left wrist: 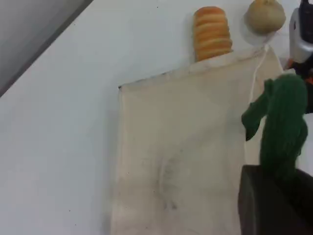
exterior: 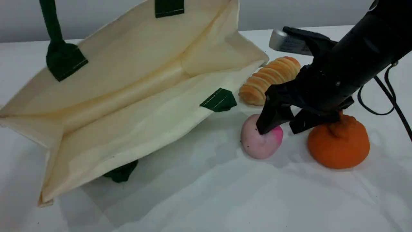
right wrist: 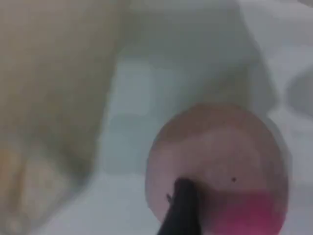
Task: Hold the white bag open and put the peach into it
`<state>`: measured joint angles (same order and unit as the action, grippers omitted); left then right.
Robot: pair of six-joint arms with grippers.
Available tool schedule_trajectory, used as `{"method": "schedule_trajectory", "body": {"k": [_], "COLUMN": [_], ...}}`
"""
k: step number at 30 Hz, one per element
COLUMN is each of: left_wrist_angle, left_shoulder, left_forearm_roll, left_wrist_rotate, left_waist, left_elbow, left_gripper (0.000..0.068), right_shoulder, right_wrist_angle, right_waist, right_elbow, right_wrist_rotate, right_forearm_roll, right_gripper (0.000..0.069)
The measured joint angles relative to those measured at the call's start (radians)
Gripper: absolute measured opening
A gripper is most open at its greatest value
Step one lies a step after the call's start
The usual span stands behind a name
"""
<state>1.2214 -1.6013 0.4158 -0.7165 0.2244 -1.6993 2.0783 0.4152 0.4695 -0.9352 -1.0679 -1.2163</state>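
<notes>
Pink peach (exterior: 257, 143): on the white bench (exterior: 206, 199), right of centre in the scene view. It lies near the bag's lower rim and apart from the orange fruit (exterior: 338, 148) on its right.
Peach, feel: it looks like a soft, light, squashy ball with a matt skin. It will probably dent under a finger rather than slip, and it seems unlikely to break.
Peach, where to take it: across its widest part, one finger on each side and fairly low, so a squeeze does not pop it upward. Gentle pressure should be enough.
Right hand (exterior: 279, 128): spread wide over the peach and pinching nothing. Its frame-left finger rests on the peach's top by the magenta patch; the other stands in the gap toward the orange fruit.
Grip judgement: the hand sits off-centre and would need to move toward frame left before closing.
Cream bag (exterior: 128, 96): fills the left half of the scene view, mouth toward the camera, lower wall on the bench, upper wall raised.
Green handle (exterior: 51, 22): runs taut out of the upper left.
Left hand (left wrist: 271, 200): bottom right of its own view, pinching the handle.
Behind: a bread roll (exterior: 270, 80) beyond the peach, and a potato (left wrist: 264, 16) at the top right of the left wrist view.
</notes>
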Motion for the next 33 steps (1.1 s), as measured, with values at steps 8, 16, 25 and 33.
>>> {"method": "schedule_trajectory", "body": {"k": [8,16,25,33], "left_wrist_angle": [0.000,0.000,0.000,0.000], "left_shoulder": [0.000,0.000,0.000,0.000], "left_forearm_roll": [0.000,0.000,-0.001,-0.001], "left_wrist_rotate": [0.000,0.000,0.000,0.000], "left_waist": [0.000,0.000,0.000,0.000], "left_elbow": [0.000,0.000,0.000,0.000], "left_gripper": [0.0106,0.0105,0.0105,0.0105], "right_shoulder": [0.000,0.000,0.000,0.000], "right_wrist_angle": [0.047,0.043,0.046,0.055], "right_waist": [0.038,0.093,0.093,0.093], "right_elbow": [0.000,0.000,0.000,0.000], "right_wrist_rotate": [-0.116,-0.144,-0.143,-0.143], "right_forearm_roll": [-0.124,-0.130,-0.113,-0.113], "right_gripper": [0.0559,0.0547,0.0360,0.0193]}}
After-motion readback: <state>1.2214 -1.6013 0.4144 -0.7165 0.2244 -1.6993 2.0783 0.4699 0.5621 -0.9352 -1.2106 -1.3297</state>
